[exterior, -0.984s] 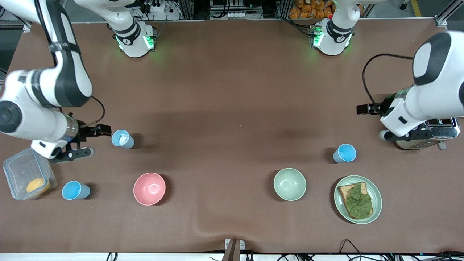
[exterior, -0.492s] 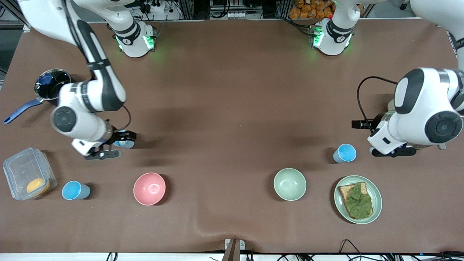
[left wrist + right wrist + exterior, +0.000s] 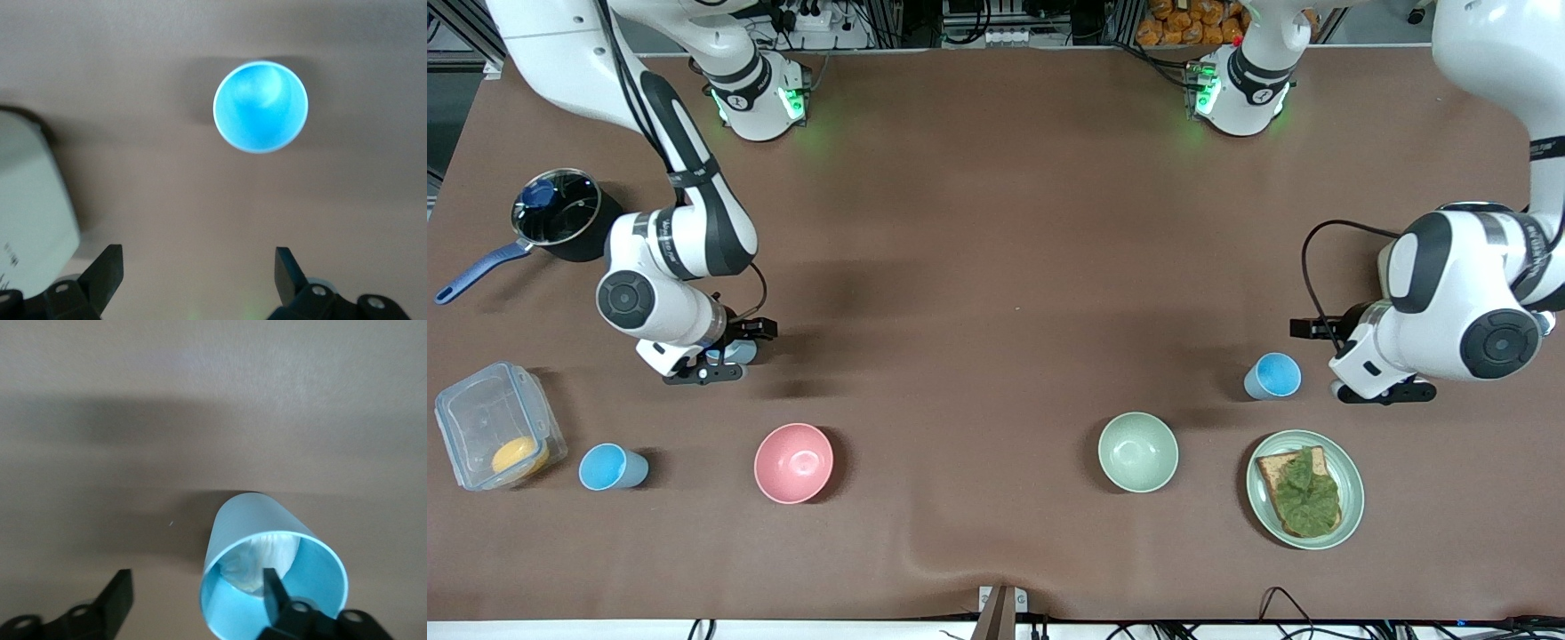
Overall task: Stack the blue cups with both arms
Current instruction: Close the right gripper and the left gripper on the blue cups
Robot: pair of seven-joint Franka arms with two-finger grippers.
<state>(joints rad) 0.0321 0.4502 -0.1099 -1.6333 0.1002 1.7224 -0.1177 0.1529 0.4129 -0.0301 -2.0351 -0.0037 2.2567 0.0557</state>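
Three blue cups stand upright on the brown table. One [image 3: 612, 468] is next to the plastic box. One with a whitish patch inside [image 3: 738, 353] is mostly hidden under my right gripper [image 3: 720, 363]. In the right wrist view this cup [image 3: 273, 580] sits at the open right gripper [image 3: 197, 597], with one fingertip [image 3: 272, 590] over its mouth and the other outside its wall. The third cup [image 3: 1272, 375] stands beside my left gripper [image 3: 1380, 388], apart from it. In the left wrist view this cup [image 3: 260, 107] lies ahead of the open, empty left gripper [image 3: 197, 273].
A pink bowl [image 3: 793, 462] and a pale green bowl [image 3: 1137, 452] sit nearer the front camera. A plate with toast and lettuce [image 3: 1352, 498] is near the third cup. A pot with a blue handle [image 3: 556, 218] and a plastic box [image 3: 480, 418] are at the right arm's end.
My right gripper has moved across onto the cup with the whitish patch, uncovering the pot. My left arm has swung in and come down beside the third cup.
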